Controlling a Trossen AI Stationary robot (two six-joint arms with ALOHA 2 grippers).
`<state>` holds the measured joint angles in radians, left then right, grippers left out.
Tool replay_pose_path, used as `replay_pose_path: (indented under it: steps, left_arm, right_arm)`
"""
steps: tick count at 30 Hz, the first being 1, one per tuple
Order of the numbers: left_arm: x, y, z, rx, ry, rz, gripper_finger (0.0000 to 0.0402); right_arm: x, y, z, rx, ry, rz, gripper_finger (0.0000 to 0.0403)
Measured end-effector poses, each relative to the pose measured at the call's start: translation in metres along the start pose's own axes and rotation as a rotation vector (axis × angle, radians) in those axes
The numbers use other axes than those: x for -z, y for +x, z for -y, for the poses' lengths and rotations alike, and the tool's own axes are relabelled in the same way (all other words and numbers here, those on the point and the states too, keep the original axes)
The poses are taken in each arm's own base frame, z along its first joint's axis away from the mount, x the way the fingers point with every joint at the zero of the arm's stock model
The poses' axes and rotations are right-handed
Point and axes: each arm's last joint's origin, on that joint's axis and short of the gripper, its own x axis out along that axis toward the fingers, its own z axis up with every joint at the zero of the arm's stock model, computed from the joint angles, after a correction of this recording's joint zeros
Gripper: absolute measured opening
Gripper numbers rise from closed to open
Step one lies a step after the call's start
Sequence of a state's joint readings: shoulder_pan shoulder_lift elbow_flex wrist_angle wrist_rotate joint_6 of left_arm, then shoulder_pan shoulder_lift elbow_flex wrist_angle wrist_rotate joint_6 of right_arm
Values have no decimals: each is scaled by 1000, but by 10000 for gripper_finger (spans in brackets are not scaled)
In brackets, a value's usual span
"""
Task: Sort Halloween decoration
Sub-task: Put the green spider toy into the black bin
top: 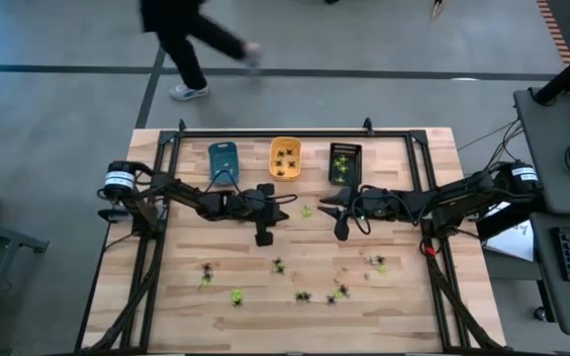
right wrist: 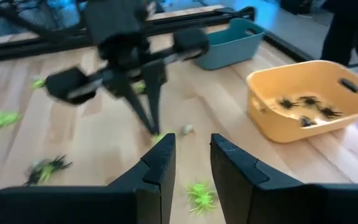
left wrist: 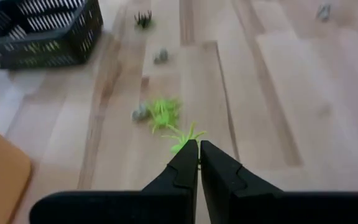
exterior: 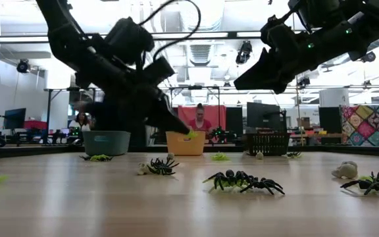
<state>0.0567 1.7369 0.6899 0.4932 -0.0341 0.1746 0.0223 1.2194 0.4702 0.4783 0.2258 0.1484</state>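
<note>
The left gripper [left wrist: 198, 148], near the frame's centre, is pinched shut on a yellow-green spider [left wrist: 183, 136] by its legs alone; it could slip free. The right gripper [right wrist: 191, 149] hangs part-open, empty. More spiders [top: 305, 295] litter the lower table.

A grey concrete floor [top: 57, 109] crossed by dark lines surrounds the pale wooden plank table [top: 433, 158], a person in dark clothes [top: 188, 40] walks past it, and a patchwork quilt [exterior: 367, 125] hangs under bright ceiling strip lights [exterior: 196, 34].
</note>
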Motion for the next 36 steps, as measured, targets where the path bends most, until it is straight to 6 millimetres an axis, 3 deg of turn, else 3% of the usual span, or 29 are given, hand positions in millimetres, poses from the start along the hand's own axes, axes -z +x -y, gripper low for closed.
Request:
replay_pose_path:
  steps: [7, 14, 24, 31, 36]
  left_arm:
    - [-12, -7, -2, 17, -45, 73, 0]
    - [-16, -7, -1, 49, -118, 113, 0]
    - [-16, -7, 0, 73, -194, 114, 0]
    - [-18, -8, -1, 74, -220, 127, 0]
    - [-17, -8, -1, 74, -224, 126, 0]
  right_arm:
    - [7, 10, -7, -36, -112, -8, 92]
    - [-2, 42, -18, -38, -237, -39, 124]
    - [-12, 75, -27, -2, -375, -306, 169]
    - [-13, 92, -32, -12, -445, -340, 169]
    - [-18, 95, -33, -16, -469, -327, 143]
